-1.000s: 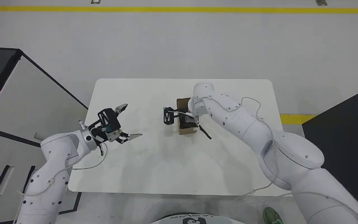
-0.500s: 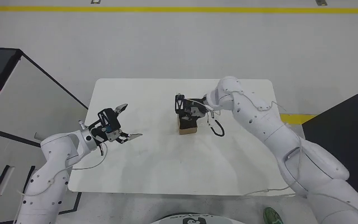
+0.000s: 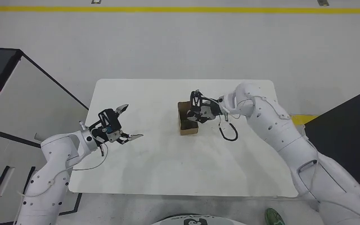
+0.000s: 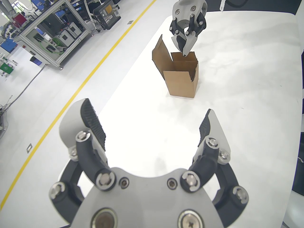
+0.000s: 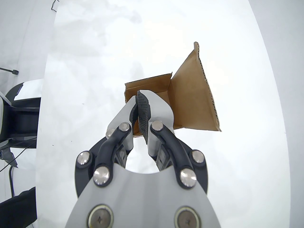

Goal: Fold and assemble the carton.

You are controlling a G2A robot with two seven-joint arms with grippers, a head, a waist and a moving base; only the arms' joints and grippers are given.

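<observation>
A small brown carton [image 3: 186, 125] stands upright near the middle of the white table [image 3: 169, 163], its top open. One large flap [image 5: 192, 96] stands up at the side toward the table's far edge [image 4: 161, 55]. My right gripper [image 3: 193, 114] hangs shut just above the carton, its tips [image 4: 184, 52] over the carton's opening. Nothing shows between its fingers. My left gripper [image 3: 133, 120] is open and empty over the table's left part, well apart from the carton [image 4: 147, 106].
A black cable loop [image 3: 228, 134] hangs from the right arm just right of the carton. The table's near half is bare white surface. A yellow floor line [image 3: 180, 9] runs beyond the table, and a dark frame [image 3: 34, 73] stands off its left side.
The right arm swung from the carton's left side across to its right, and its gripper now sits over the carton's opening. The left arm has not moved.
</observation>
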